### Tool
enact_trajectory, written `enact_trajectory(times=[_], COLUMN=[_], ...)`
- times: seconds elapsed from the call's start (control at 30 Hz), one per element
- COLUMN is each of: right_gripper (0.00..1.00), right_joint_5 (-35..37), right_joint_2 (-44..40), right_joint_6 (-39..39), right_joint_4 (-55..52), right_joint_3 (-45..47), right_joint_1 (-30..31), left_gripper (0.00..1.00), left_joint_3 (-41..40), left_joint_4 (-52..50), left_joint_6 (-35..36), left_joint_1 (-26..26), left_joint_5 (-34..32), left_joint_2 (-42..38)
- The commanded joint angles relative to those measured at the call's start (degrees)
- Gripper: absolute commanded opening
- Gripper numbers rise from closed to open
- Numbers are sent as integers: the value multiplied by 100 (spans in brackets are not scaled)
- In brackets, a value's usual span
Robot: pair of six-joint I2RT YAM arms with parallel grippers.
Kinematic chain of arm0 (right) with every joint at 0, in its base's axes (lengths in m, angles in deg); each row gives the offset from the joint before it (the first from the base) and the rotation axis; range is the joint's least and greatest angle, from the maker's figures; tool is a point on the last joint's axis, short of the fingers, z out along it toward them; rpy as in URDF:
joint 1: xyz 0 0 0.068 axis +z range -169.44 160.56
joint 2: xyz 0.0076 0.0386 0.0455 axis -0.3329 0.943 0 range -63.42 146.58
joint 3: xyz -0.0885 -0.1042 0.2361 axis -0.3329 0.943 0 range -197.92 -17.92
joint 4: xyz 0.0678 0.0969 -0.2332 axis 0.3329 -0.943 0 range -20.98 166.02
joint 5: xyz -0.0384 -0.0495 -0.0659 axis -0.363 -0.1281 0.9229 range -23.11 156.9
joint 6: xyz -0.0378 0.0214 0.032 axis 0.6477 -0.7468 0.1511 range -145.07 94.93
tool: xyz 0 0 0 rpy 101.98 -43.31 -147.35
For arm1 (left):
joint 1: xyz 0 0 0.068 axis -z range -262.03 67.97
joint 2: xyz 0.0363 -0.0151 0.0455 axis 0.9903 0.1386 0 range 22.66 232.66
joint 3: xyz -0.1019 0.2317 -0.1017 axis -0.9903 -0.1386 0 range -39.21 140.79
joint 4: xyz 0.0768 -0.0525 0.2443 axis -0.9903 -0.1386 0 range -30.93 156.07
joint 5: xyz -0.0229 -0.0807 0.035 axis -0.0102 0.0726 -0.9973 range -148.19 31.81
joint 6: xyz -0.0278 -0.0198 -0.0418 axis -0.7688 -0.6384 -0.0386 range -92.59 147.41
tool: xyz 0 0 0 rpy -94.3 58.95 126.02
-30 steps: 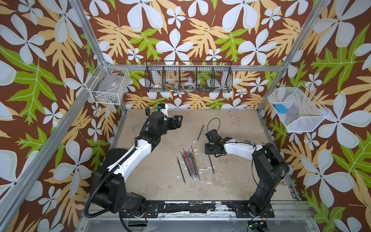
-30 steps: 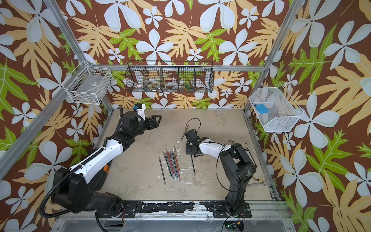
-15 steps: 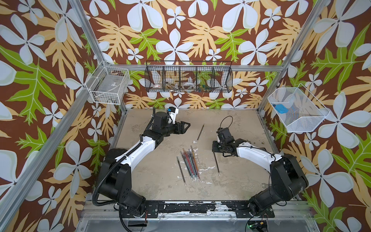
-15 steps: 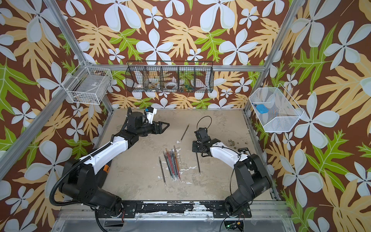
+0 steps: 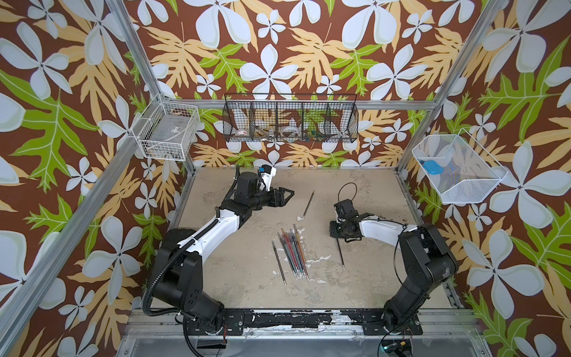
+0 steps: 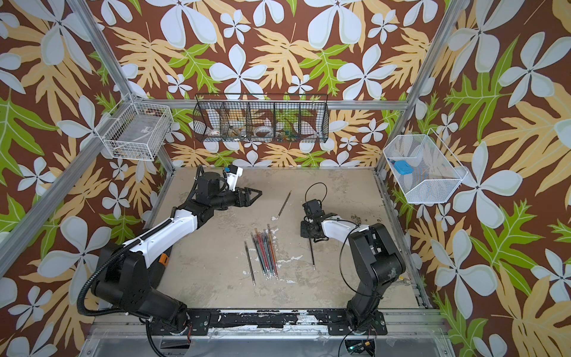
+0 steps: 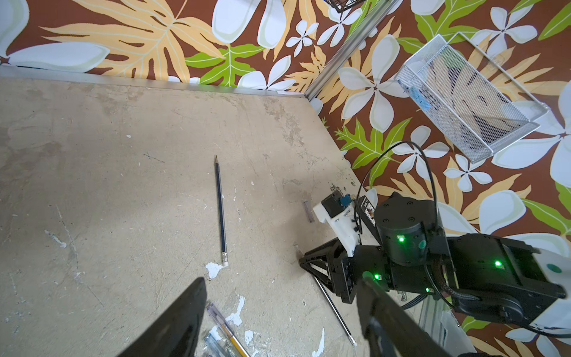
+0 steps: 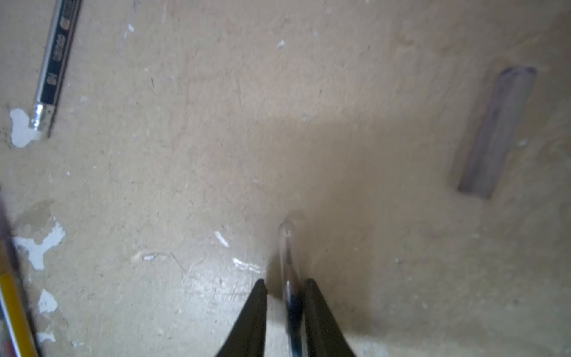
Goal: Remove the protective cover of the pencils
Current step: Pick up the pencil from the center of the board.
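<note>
The bundle of pencils lies in the middle of the table, its far ends in clear caps. One black pencil lies just beside the bundle on the left arm's side. Behind the bundle, toward the back wall, a lone dark pencil lies bare-tipped. The left gripper hovers near it, jaws spread wide and empty. On the bundle's right-arm side the right gripper straddles a capped pencil, jaws narrowly parted, a sliver of gap showing on one side. Its body hides that pencil's capped end in both top views. A loose cap lies on the table on that same side of the bundle, apart from the gripper. Against a second ago, the left gripper has swung closer to the lone dark pencil, and the capped pencil lies farther from the bundle.
</note>
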Motion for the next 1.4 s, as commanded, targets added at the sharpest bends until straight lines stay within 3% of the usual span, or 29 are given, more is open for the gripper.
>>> enact_trajectory(times=[0.0,0.17,0.37,0.67,0.8,1.03,1.37], right_gripper=[19,14,0,0,0,0,0], right_joint_5=[374,512,206,-857,-1056,-1027,-954], right_joint_2=[84,186,-148,-2041,-2806,-4140,-4903], right_joint_6=[-104,-132,-34,141,113,-69,-712], right_joint_4=[-198,-283,-197,605,739,1405,1632], right_joint_3=[-39,-59,-52,336,691,1562,1516], right_joint_1=[13,18,6,-31,-35,-40,-42], left_gripper=[78,78,77,74,70,67,66], left_joint_3=[11,7,-10,67,30,-74,-298], left_joint_4=[148,133,133,78,462,1009,1808], left_joint_6=[-20,-46,-54,224,-19,-314,-678], left_joint_1=[1,2,1,721,929,1427,1830], left_joint_5=[43,43,76,280,1007,1529,1949], left_joint_2=[-46,-82,-43,157,295,345,344])
